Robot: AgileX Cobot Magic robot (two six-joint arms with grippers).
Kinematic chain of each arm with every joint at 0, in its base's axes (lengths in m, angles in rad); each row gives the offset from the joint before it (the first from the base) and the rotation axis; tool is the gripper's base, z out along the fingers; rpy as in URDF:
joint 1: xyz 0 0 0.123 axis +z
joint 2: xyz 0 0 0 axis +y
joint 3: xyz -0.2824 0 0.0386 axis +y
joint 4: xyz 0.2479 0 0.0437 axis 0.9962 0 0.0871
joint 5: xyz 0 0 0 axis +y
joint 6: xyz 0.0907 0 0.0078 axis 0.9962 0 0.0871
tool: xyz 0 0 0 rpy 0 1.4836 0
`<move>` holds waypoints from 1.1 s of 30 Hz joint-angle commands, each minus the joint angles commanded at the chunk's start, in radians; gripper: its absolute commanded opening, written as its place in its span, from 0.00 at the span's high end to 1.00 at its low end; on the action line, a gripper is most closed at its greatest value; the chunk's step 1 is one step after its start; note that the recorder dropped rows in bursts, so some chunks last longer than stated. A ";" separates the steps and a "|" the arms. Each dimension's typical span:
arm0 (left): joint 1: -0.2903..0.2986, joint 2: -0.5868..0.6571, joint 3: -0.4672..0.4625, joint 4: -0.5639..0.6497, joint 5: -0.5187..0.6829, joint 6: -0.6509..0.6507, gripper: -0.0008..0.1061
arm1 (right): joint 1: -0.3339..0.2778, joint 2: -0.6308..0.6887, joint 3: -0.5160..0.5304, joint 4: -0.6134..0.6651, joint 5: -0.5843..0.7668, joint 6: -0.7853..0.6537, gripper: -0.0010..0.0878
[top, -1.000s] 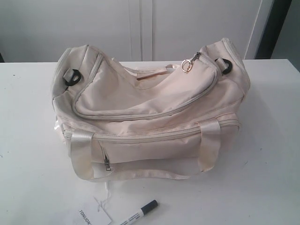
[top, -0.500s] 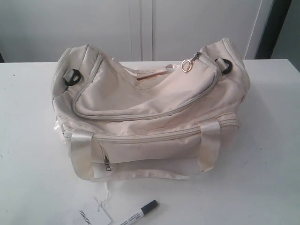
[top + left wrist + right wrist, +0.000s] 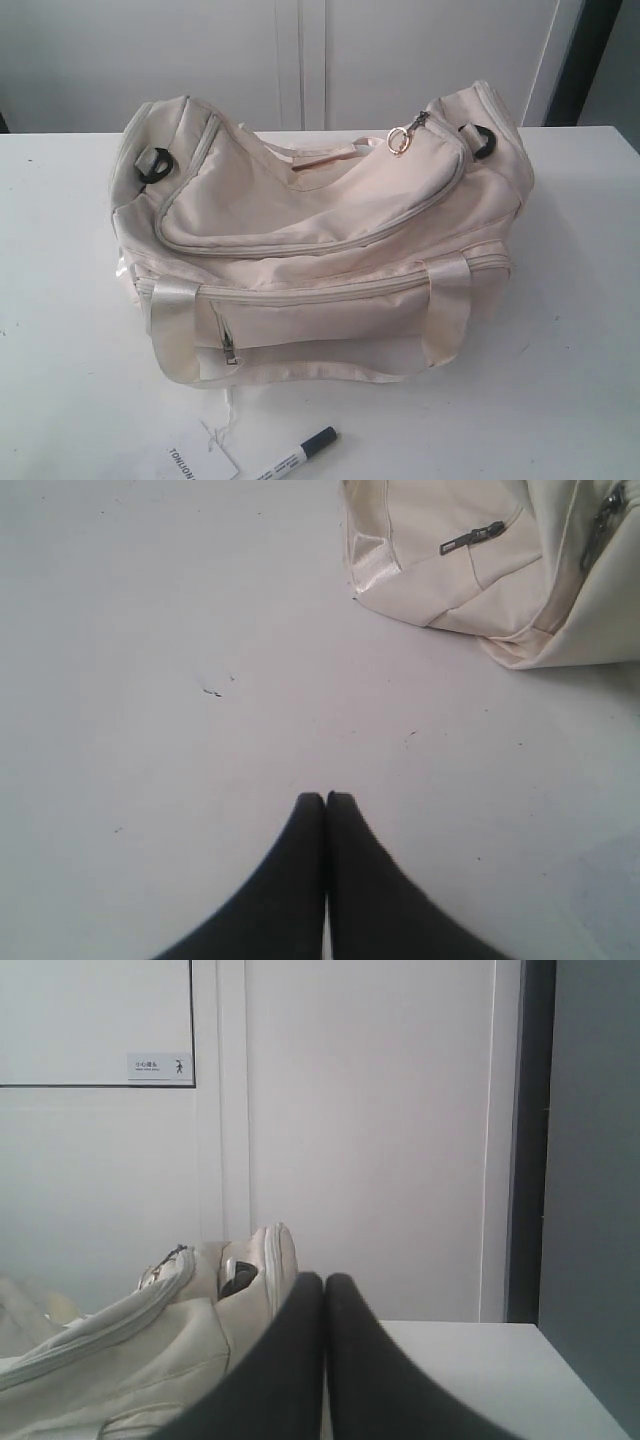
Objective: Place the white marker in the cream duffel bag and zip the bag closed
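Cream duffel bag (image 3: pixel 320 240): sits mid-table, its long side facing the exterior camera and its top flap slumped. The curved top zip looks shut where I can see it.
Gold ring pull (image 3: pixel 399 143): at the bag's right end, resting on the fabric.
White marker (image 3: pixel 300 455): lies flat on the table (image 3: pixel 580 320) in front of the bag, outside it, just beside a paper tag (image 3: pixel 200 465). The picture edge cuts off part of it.
My left pincer (image 3: pixel 326 798): tips pressed together on nothing, over bare table near the bag's front corner.
My right pincer (image 3: pixel 324 1278): tips together, empty, up near the height of the bag's top, by its end.
Progress, as I judge it: nothing done yet, and the zip needs opening first.
Risk, zip: the fabric is soft, so tugging the ring one-handed may drag the whole bag instead of running the slider.
Risk, marker: it is thin and round on a hard top, so a poor pinch could roll it away or catch the tag instead.
Risk, drop: the sagging flap may catch the marker outside the opening.
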 joint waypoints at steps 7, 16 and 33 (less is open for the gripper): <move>0.000 0.000 0.000 0.000 0.000 0.000 0.99 | 0.000 0.014 -0.089 0.000 0.112 0.000 0.99; 0.000 0.000 0.000 0.000 0.000 0.000 0.99 | 0.000 0.204 -0.252 0.000 0.237 0.000 0.99; 0.000 0.000 0.000 0.000 0.000 0.000 0.99 | 0.000 0.597 -0.519 0.009 0.388 0.000 0.99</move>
